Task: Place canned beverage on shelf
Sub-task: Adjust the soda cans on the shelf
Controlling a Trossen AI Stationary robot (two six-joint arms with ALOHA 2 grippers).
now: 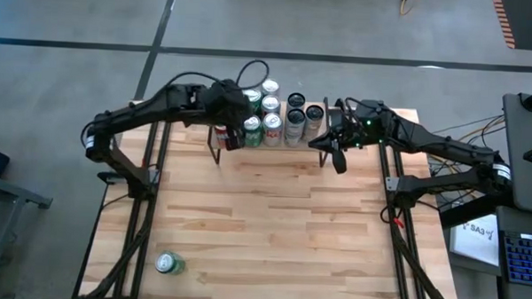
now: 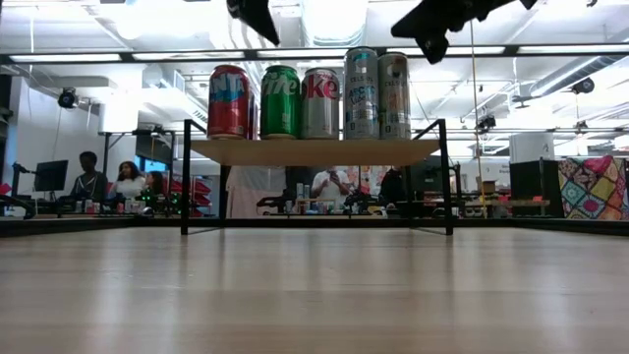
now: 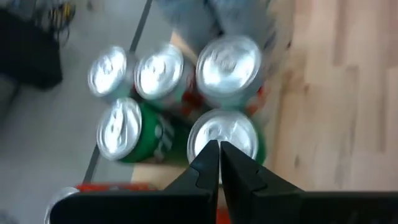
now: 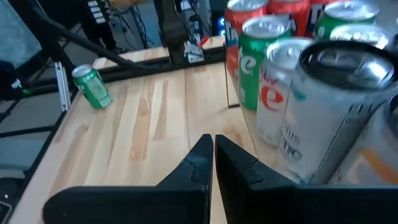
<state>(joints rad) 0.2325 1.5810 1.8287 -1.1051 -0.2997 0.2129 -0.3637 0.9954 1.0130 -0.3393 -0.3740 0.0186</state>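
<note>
**Shelf packed, one green can off on its own**

The shelf point(image 2: 314, 151) sits at the far edge of the table point(image 1: 272, 230), and it's crowded. From the low view the front row reads red can point(image 2: 228, 102), green can point(image 2: 280, 102), a silver-and-red can point(image 2: 320, 103), then two taller slim cans point(image 2: 378, 94) toward the shelf's right end. The overhead view shows more cans behind them, so there's barely any bare board up there, though how much is free at the back is hard to tell.

The left gripper point(image 1: 234, 138) hangs over the shelf's left end, right above the can tops, jaws pressed together and holding nothing. The right gripper point(image 1: 337, 161) hovers just off the shelf's right end, over the table, jaws also together and empty.

The loose can point(image 1: 169, 264) stands upright well away from the shelf, near the table's front-left corner, close to both edges there. It's green with a silver top.

Between the shelf and that can the tabletop is bare wood, plenty of room to swing through. Under the shelf it's open too, just thin black legs point(image 2: 185, 177) at the corners.
</note>
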